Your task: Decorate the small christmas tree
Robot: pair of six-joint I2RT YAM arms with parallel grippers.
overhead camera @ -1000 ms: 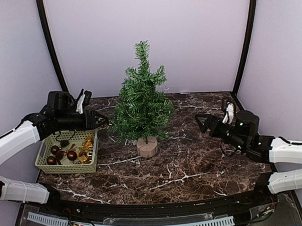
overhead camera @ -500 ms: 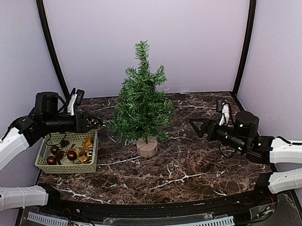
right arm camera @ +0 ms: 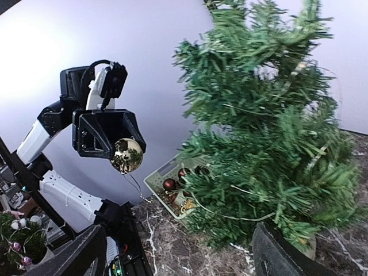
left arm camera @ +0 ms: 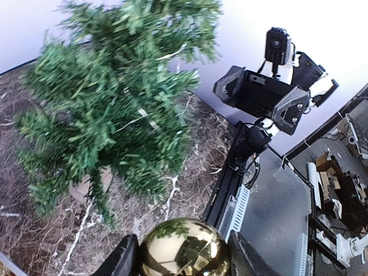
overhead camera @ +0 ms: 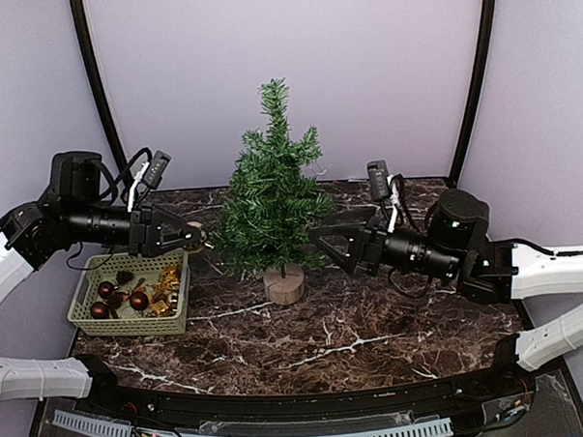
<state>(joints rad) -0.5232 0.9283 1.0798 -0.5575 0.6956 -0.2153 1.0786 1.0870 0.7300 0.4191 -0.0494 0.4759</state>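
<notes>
- The small christmas tree (overhead camera: 274, 195) stands upright at the centre of the overhead view. Its pale wooden stump base (overhead camera: 285, 285) rests on the dark marbled surface (overhead camera: 373, 321).
- The left gripper (overhead camera: 194, 240) hovers at the left of the frame, just beside the tree's lower branches. Its jaws pinch a shiny gold ball (left arm camera: 183, 248), and a thin wire hook (right arm camera: 135, 185) dangles under the ball.
- The right gripper (overhead camera: 333, 248) reaches in from the right of the frame, jaws spread wide and holding nothing. Their tips are close to the branches on the tree's right side, but I cannot tell whether they touch the needles.
- A pale green basket (overhead camera: 132, 325) sits on the surface at lower left, below the left gripper. It holds dark red balls (overhead camera: 138, 301) and gold trinkets (overhead camera: 165, 290).
</notes>
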